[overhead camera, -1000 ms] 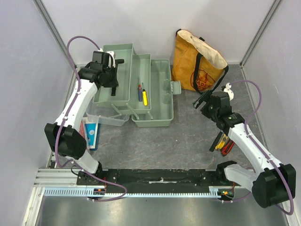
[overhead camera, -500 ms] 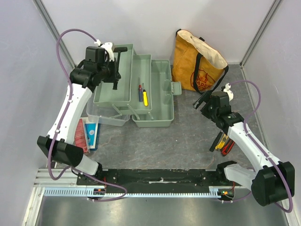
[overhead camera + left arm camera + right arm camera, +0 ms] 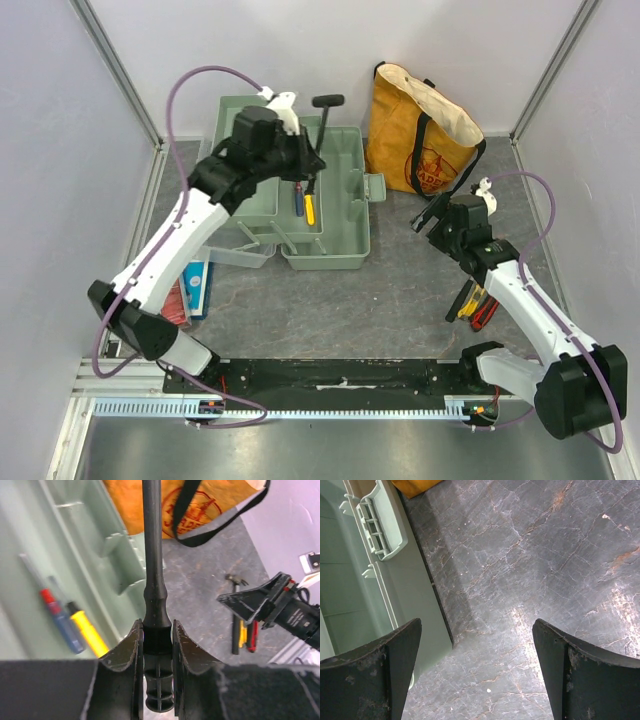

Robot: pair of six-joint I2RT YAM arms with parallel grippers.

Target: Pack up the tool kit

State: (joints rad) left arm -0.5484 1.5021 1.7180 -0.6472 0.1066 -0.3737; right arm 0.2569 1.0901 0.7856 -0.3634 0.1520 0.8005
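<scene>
Left hand (image 3: 158, 635): closed narrow on the ribbed grip of a black-handled tool (image 3: 153, 555). The left wrist view shows both fingers (image 3: 129, 647) pressed against the grip, with the shaft running straight out from them. The top view does not show this contact. It does show the tool's cross-head (image 3: 327, 100), raised above the far wall of the toolbox (image 3: 345, 215).

The left hand (image 3: 305, 168) hangs over the open toolbox, which lies on the far-left part of the surface (image 3: 400, 290). Directly below the hand, in a tray, lie a yellow-handled screwdriver (image 3: 87, 632) and a red-and-blue-handled screwdriver (image 3: 56, 614), side by side. The top view hides only part of this pair behind the hand.

Right hand (image 3: 476, 630): fingers spread wide, holding nothing. It hovers over bare surface just beside the toolbox's right wall (image 3: 405, 610). The right wrist view shows the ribbed latch on that wall.

Loose tools (image 3: 473, 305) with red, yellow and black handles lie near the right edge, partly under the right arm. The left wrist view shows a small hammer head (image 3: 235, 580) among them.

A mustard tote bag (image 3: 410, 130) stands at the far edge. Red and blue packets (image 3: 190, 285) lie at the left edge.
</scene>
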